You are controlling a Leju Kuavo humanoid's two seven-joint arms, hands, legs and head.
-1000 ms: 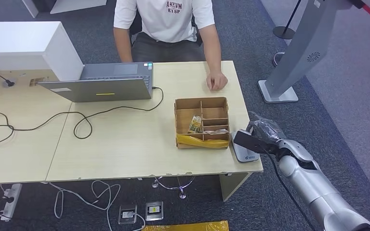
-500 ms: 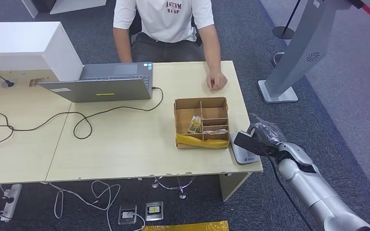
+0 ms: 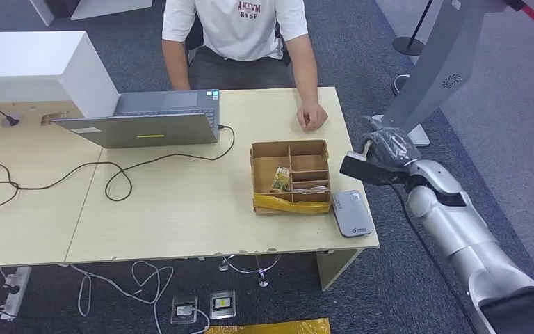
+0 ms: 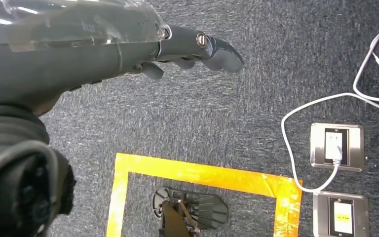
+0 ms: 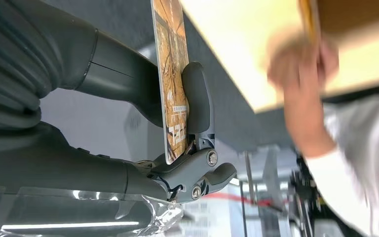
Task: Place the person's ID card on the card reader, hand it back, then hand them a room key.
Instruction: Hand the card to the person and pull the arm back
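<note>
The right hand (image 3: 384, 149) holds an orange-brown picture card (image 3: 359, 169) off the table's (image 3: 181, 209) edge at three o'clock from the cardboard organizer (image 3: 291, 177), the grey card reader (image 3: 352, 213) lying at five o'clock.

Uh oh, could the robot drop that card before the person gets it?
It might. The right hand pinches the card by one end, with most of it sticking out, so a bump could loosen it. The hand is beside the table, over carpet, so a dropped card would probably land on the floor. The person's hand rests on the table, not reaching, so the handover could miss.
</note>
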